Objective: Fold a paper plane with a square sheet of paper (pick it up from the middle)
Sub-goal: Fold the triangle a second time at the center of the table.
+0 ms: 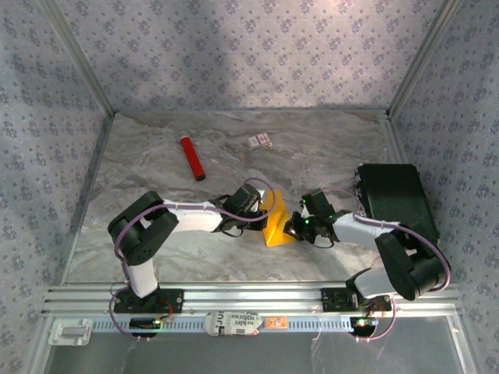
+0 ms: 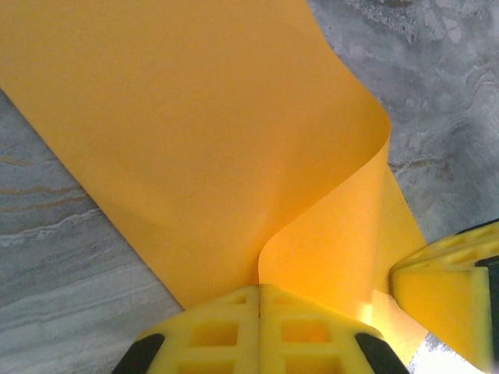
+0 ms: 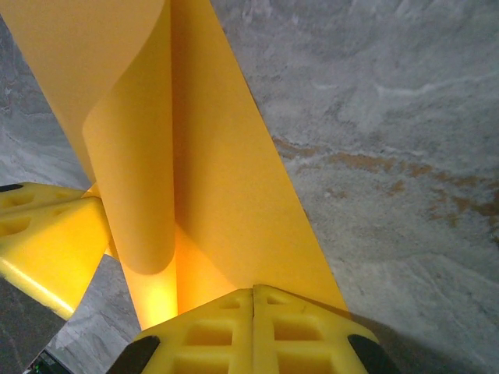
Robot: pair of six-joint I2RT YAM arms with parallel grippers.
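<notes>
The square sheet of paper [image 1: 274, 222] is orange-yellow and stands bent upward between the two grippers at the table's middle. My left gripper [image 1: 261, 212] is shut on one edge of it. In the left wrist view its jaws [image 2: 259, 290] meet on the paper [image 2: 195, 132], which curls over in a soft fold. My right gripper [image 1: 295, 226] is shut on the opposite side. In the right wrist view its jaws [image 3: 253, 292] pinch the paper [image 3: 226, 195], which rolls into a loose loop. Each wrist view shows a finger of the other gripper close by. A paper plane is out of view.
A red tube [image 1: 192, 158] lies at the back left of the marble table [image 1: 156, 249]. A small white card [image 1: 260, 141] lies at the back centre. A black box [image 1: 398, 199] stands at the right edge, close behind the right arm. Patterned walls enclose the table.
</notes>
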